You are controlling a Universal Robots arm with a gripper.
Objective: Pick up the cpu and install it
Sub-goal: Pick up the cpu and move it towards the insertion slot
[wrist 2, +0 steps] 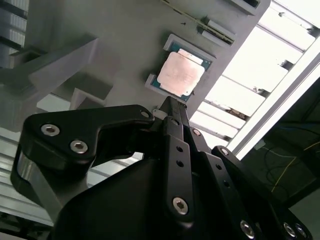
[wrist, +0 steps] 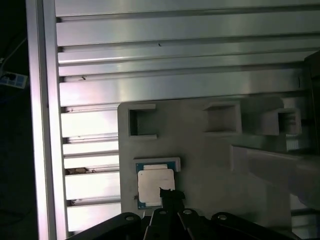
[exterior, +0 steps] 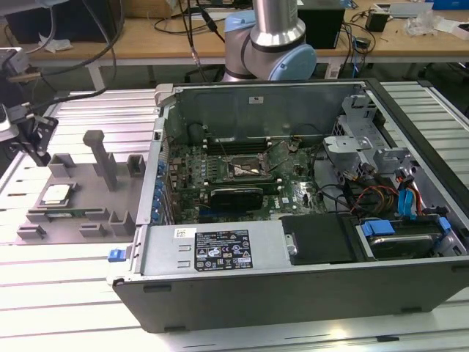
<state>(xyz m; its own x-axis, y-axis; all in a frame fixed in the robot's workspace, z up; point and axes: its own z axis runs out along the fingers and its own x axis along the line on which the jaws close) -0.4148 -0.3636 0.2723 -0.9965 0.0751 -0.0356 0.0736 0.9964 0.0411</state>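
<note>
Light, stiff, slick-topped cpu (wrist 2: 181, 72) lies flat in its fixture (exterior: 88, 202) on the exterior view's left; take it by opposite edges. Gripper (wrist 2: 169, 101) hovers near it, seemingly clenched, empty

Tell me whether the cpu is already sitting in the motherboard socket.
No, the cpu lies on the grey fixture plate outside the computer case.

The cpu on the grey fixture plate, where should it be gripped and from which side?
Take the cpu by two opposite thin edges, coming straight down from above. It lies flat, shiny top up, in a shallow nest on the grey fixture plate, so only its rim offers purchase, probably where the raised nest corners leave it bare.
</note>
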